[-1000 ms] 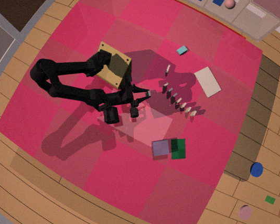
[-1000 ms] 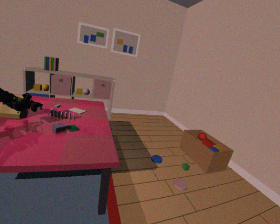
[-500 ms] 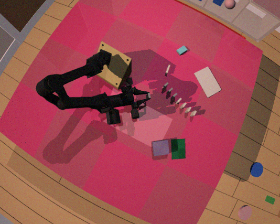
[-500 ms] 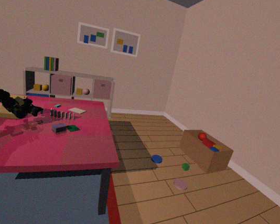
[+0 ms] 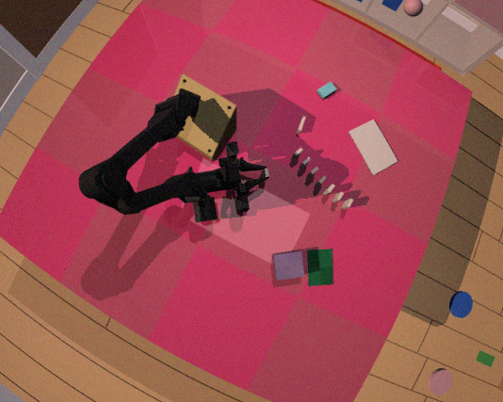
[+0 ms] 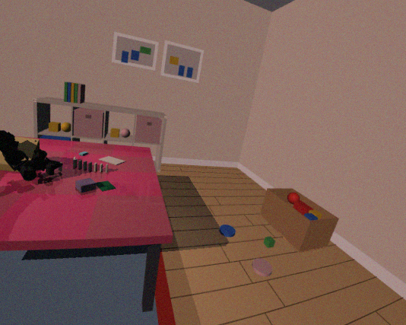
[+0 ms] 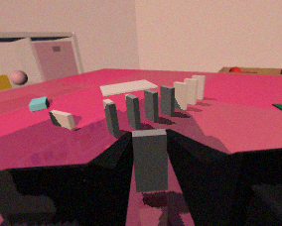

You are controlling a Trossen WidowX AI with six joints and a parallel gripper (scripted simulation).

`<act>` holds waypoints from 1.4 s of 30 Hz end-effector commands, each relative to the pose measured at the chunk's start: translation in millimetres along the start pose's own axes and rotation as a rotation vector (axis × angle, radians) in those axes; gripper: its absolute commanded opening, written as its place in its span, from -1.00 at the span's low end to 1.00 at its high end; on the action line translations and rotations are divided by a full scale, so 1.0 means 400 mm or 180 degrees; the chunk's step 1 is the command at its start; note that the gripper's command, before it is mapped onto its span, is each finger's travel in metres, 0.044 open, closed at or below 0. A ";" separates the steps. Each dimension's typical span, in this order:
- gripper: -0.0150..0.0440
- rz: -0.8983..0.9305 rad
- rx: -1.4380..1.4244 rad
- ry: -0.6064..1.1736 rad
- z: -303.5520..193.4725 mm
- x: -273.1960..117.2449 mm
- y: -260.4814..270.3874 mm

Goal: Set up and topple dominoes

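Note:
My gripper is shut on a domino, held upright and a little above the table, with a small dark shadow beneath it. Several dominoes stand in a slanting row; the end domino nearest the gripper is clear of the held one, across a gap. The far end domino stands at the other end. Another domino lies on the table off the near end of the row, apart from it.
A yellowish block with holes is beside the arm. A white flat pad and a teal block lie beyond the row. A lavender box and a green piece lie on the other side.

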State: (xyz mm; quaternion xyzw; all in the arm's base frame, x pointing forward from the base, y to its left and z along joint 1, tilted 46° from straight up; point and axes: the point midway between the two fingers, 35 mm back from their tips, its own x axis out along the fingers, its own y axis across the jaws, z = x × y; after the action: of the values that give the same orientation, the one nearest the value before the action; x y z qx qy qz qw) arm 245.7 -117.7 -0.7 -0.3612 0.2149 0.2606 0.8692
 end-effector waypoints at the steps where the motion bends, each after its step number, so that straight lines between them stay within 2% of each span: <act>1: -0.13 -0.0025 -0.0024 -0.0014 -0.013 0.000 -0.002; 10: -0.13 -0.0025 -0.0024 -0.0014 -0.013 0.000 -0.002; 23: 1.00 -0.0025 -0.0024 -0.0014 -0.013 0.000 -0.002; 27: 1.00 -0.0021 -0.0022 -0.0011 0.001 -0.001 -0.003; 33: 1.00 -0.0021 -0.0004 -0.0008 0.108 -0.011 -0.001; 37: 1.00 -0.0009 0.0010 0.0003 0.111 -0.010 -0.001; 42: 1.00 0.0410 0.0422 0.0468 0.103 0.041 0.007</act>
State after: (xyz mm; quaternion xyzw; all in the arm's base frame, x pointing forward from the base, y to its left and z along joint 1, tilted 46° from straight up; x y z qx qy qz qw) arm 254.9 -84.7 20.7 -0.3310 0.2636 0.2674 0.8657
